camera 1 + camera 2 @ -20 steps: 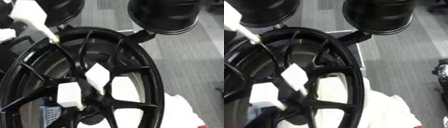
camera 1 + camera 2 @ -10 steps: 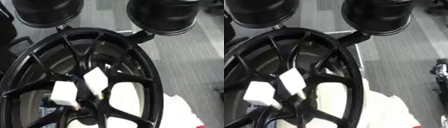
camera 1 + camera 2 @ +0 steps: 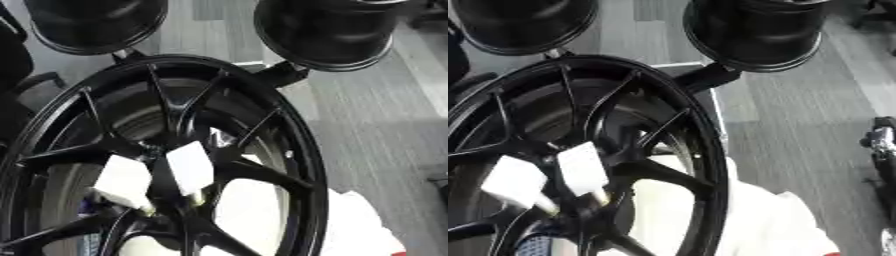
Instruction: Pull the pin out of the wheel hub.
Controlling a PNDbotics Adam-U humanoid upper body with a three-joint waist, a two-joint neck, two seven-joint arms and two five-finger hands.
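Robot hand, right side (image 3: 878, 142): probably the dark, silver-jointed shape at the right edge of the right eye view, well apart from the wheel. Cannot tell how open it is, and it looks to hold nothing. Left robot hand shows in no view.

The glossy black multi-spoke alloy wheel (image 3: 262, 175) fills the lower left, standing tilted over grey plank floor (image 3: 385, 125). Two white cube-headed pins sit at its hub (image 3: 166, 200), side by side. The nearer-centre pin (image 3: 190, 167) and the left pin (image 3: 122, 182) both have their heads standing proud of the spokes, short pale shafts running down into the hub. Neither is out yet.

Two black drum-shaped rims (image 3: 328, 30) stand behind the wheel. A crumpled white cloth (image 3: 359, 225) lies just beside the wheel's lower right edge.

Handling, as a judgement: each pin is small, light and stiff. The cube-shaped white head is the place to pinch, on its broad faces, pulling straight along the shaft. The wheel looks heavy but can turn. Spokes crowd the approach.
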